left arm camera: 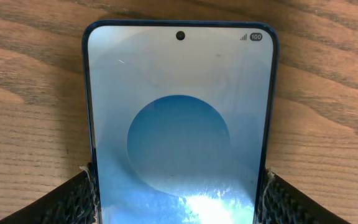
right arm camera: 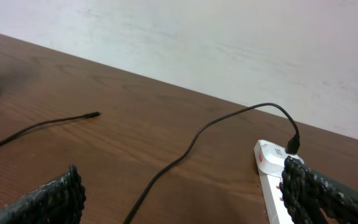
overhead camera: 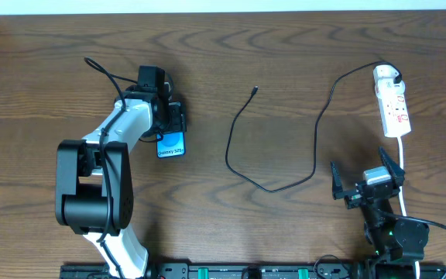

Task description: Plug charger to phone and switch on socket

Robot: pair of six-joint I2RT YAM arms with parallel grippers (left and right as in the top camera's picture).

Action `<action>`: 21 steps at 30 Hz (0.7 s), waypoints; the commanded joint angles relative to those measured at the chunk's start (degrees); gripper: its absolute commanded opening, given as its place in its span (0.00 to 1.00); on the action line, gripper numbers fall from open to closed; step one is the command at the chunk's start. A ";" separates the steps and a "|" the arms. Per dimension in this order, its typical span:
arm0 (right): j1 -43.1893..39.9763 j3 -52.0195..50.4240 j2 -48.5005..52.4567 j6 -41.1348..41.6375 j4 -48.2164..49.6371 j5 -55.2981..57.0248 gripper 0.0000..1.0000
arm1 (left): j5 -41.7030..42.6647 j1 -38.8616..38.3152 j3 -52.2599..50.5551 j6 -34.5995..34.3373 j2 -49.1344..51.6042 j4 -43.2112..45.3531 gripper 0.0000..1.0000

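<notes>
Overhead, the phone (overhead camera: pixel 171 146) is a small blue slab left of centre on the table (overhead camera: pixel 45 62), its far end hidden under the left gripper (overhead camera: pixel 172 132). The left wrist view shows that gripper's pads (left arm camera: pixel 73 199) against both long edges, holding it; whether it is lifted I cannot tell. The right gripper (overhead camera: pixel 360 167), near right, gapes wide and empty. The charger (overhead camera: pixel 269 188) loops across the middle, its tip well apart from the phone and its black plug in the socket (overhead camera: pixel 395 108) at far right. The right wrist view cuts off most of the socket, and its switches are unreadable.
</notes>
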 commanded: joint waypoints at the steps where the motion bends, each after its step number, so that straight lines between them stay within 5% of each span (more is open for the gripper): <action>1: 0.55 -0.09 -0.35 0.35 -0.28 0.17 0.99 | -0.37 0.76 -4.26 1.31 5.60 -1.44 0.66; 16: 0.55 -0.09 -0.35 0.35 -0.28 0.17 0.99 | -0.35 0.79 -4.26 3.32 5.57 -0.98 0.67; 18: 0.55 -0.09 -0.35 0.35 -0.28 0.17 0.99 | -0.35 0.79 -4.26 3.32 5.57 -0.94 0.79; 21: 0.55 -0.09 -0.35 0.35 -0.26 0.17 0.99 | -0.35 0.79 -4.26 3.30 5.57 -0.94 0.84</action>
